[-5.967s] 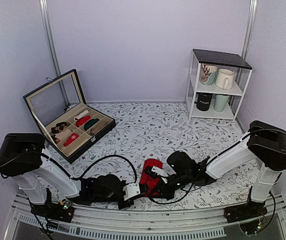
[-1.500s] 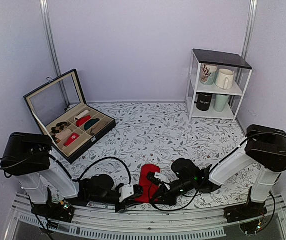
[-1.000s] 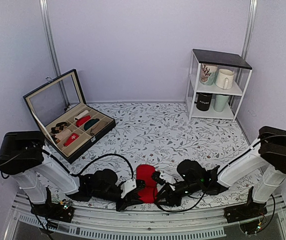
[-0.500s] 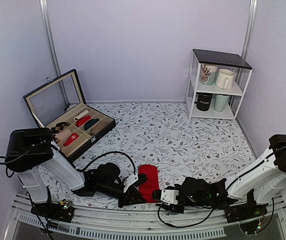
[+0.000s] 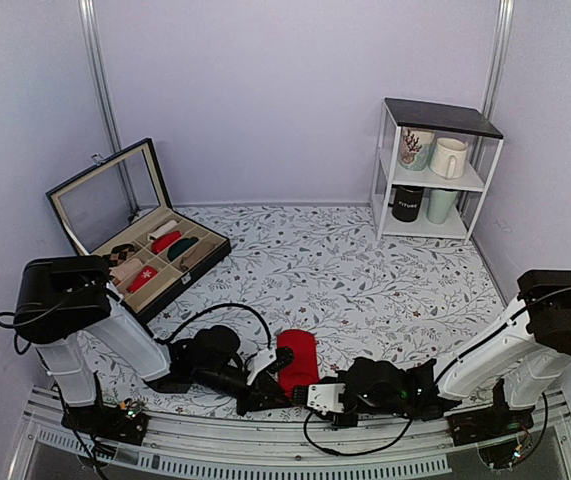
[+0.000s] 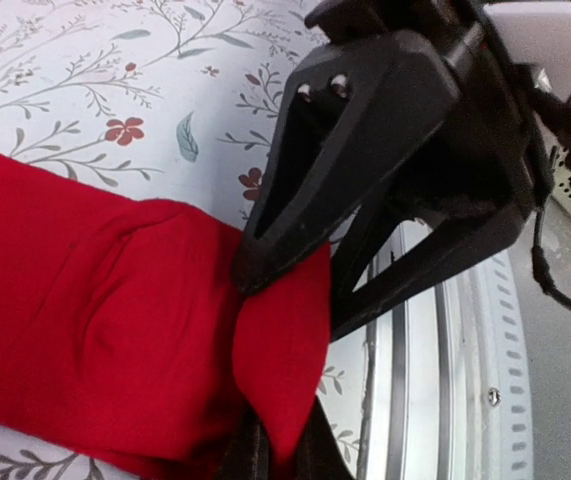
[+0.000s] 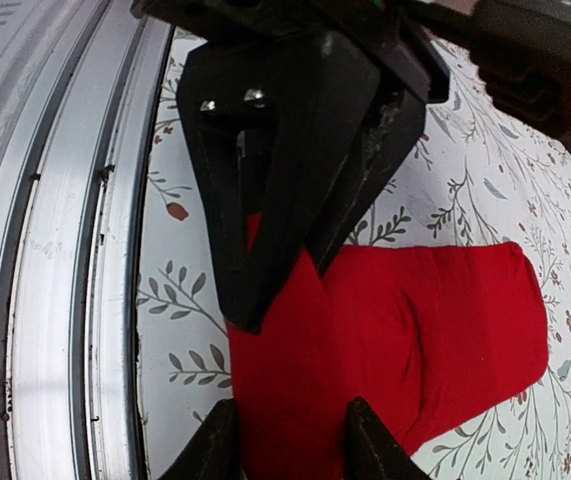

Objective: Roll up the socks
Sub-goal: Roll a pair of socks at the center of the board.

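Where the metal rail (image 5: 215, 450) runs along the bottom of the overhead view, both arms lie low and meet at bottom centre. The left fingers (image 6: 250, 455) are together, clamped on the near end of the socks (image 5: 298, 358), and the red cloth bunches into a fold where they bite. The right fingers (image 7: 215, 445) reach in from the right of the frame and straddle that same end, one on each side of the cloth. Red fills the gap between them, and I cannot tell whether they press on it. From the pinch the socks stretch away as a flat red strip, rounded at the far end, lying on the flowered bench (image 5: 365, 270) close to its near edge. Farther back, at middle left, a black box (image 5: 185, 285) stands with its glass lid up, small rolls in its compartments. At upper right a white shelf (image 5: 440, 118) with a black top holds four mugs (image 5: 447, 157).
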`<state>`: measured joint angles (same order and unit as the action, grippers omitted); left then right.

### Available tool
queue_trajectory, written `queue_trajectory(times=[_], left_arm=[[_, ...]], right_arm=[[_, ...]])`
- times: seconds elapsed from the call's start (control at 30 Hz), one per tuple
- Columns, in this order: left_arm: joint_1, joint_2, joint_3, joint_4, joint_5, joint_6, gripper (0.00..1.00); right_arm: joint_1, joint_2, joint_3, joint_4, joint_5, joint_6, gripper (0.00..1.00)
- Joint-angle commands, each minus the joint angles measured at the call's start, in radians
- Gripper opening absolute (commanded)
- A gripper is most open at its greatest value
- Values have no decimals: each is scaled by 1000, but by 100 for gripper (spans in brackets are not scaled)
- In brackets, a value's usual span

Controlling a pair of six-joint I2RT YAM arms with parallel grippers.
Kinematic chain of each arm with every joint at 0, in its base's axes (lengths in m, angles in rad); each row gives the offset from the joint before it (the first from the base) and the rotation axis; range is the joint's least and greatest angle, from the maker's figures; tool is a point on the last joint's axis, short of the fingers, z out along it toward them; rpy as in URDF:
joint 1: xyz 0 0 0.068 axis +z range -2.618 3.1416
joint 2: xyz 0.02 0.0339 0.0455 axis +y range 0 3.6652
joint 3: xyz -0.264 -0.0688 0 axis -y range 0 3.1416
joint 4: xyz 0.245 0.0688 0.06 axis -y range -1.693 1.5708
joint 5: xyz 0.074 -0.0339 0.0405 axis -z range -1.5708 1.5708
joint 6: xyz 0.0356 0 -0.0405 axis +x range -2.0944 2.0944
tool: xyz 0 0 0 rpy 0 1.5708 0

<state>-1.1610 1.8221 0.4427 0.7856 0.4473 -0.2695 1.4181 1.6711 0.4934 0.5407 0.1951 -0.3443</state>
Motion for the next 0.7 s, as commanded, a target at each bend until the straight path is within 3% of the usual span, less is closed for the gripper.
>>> queue_trajectory(times=[0.0, 0.1, 0.17, 0.23, 0.3, 0.4, 0.47, 0.67], left_arm=[[1, 62, -33, -179, 1, -14, 0], [2, 60, -34, -173, -3, -12, 0], [1, 48, -33, -176, -17, 0, 3], [-4, 10, -38, -178, -66, 18, 9], [-14, -54, -53, -171, -145, 48, 25], [-49, -187, -78, -150, -262, 134, 36], [-91, -258, -90, -134, -325, 209, 48], [-156, -312, -92, -100, -377, 350, 50]], right_arm=[[8, 56, 48, -63, -20, 34, 30], [6, 68, 55, -94, -39, 84, 14], [3, 59, 50, -111, -63, 126, 10], [-3, 40, 32, -116, -93, 186, 9], [-17, 17, 11, -119, -136, 241, 9], [-68, -3, -9, -130, -278, 330, 9], [-109, 1, -6, -150, -370, 401, 8], [-262, 85, 73, -258, -693, 524, 8]])
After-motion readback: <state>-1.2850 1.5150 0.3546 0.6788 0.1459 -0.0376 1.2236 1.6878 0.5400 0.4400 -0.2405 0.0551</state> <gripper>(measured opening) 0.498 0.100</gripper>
